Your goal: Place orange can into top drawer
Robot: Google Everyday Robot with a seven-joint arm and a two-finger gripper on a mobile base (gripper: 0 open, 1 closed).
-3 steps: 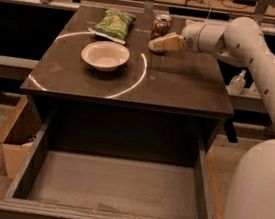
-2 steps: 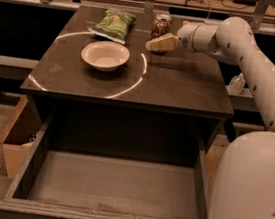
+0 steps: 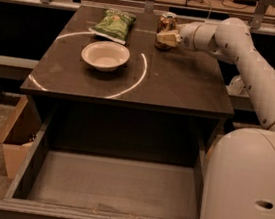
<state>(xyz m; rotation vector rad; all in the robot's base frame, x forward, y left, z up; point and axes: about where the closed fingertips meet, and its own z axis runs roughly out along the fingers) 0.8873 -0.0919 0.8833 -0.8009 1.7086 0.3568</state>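
The orange can (image 3: 165, 25) stands upright at the back of the dark cabinet top, right of centre. My gripper (image 3: 166, 36) reaches in from the right at the end of the white arm and sits right at the can's front, its tan fingers (image 3: 169, 36) overlapping the can's lower part. The top drawer (image 3: 112, 184) is pulled out wide open below the cabinet top, with a flat grey bottom and nothing in it.
A green chip bag (image 3: 113, 24) lies at the back left of the top. A white bowl (image 3: 105, 56) sits front left of the can. A cardboard box (image 3: 15, 136) stands on the floor left of the drawer. My white base (image 3: 247, 196) is right of the drawer.
The arm has reached further left, and the gripper has closed in from just right of the can to directly against it.
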